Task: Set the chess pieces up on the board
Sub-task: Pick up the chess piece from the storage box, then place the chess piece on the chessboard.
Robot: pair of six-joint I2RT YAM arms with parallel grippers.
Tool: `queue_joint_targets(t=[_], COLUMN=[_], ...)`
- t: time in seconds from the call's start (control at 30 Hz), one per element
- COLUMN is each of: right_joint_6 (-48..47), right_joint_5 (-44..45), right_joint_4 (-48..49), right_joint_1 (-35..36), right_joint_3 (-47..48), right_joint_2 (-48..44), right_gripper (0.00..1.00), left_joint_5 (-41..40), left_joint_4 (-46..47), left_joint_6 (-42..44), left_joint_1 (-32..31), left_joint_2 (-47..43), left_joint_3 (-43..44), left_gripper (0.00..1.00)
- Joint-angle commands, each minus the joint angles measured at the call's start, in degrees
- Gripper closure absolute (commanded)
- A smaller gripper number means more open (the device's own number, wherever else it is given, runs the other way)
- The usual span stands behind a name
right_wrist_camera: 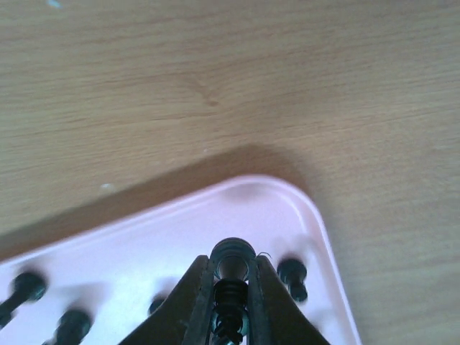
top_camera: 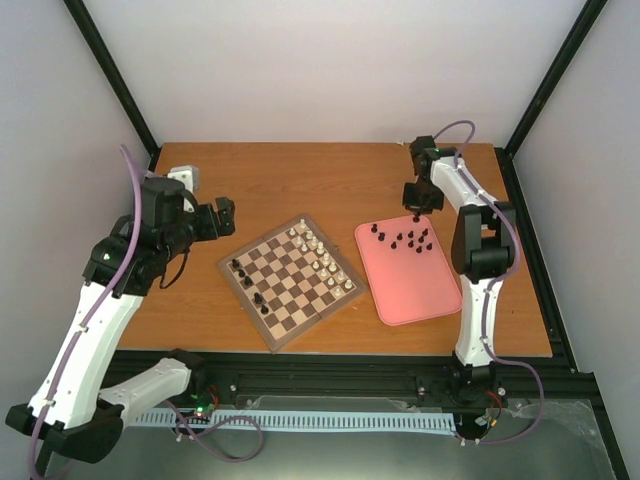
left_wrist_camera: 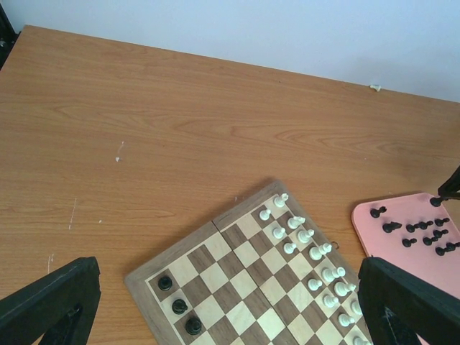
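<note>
While pinched between the fingers of the right gripper (right_wrist_camera: pixel 231 298), drawn nearly together on it, stands at the 1 o'clock corner of the pink tray (right_wrist_camera: pixel 144 251): one black chess piece (right_wrist_camera: pixel 231 257), long axis seemingly in line with those fingers. From there, toward 8 o'clock: the chessboard (top_camera: pixel 290 285), black side along its 9 o'clock edge. Closer to that edge: left gripper (top_camera: pixel 224 215), fingers spread, holding nothing.

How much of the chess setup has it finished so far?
More than half. A few tiny black chess pieces stand on the checkered wooden board; the right gripper pinches another black piece at the pink rounded tray, where most black ones remain. The left gripper hangs open.
</note>
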Motion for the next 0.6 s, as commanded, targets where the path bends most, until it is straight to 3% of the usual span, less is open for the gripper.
queue_joint_targets(t=[0.0,0.27,0.57], right_joint_6=[1.17,4.85,7.98], right_joint_5=[-2.97,-5.52,-7.01], right_joint_4=[-1.2,-5.76,-8.67], right_joint_1=[2.2,17.85,38.84], right_joint_3=[0.19,5.44,16.34], right_joint_2=[-10.21,-13.6,-5.1], right_gripper=[0.97,0.97,0.97], left_joint_5=[0.59,1.08,1.65], left_joint_4=[0.0,-1.54,-3.08], left_joint_6=[-0.5,-0.86,-1.66], left_joint_1=[0.19,0.18,0.18], left_joint_2=[-1.63,-4.05,-8.07], left_joint_3=[0.53,0.28,-0.15], left_gripper=[0.0,0.0,0.0])
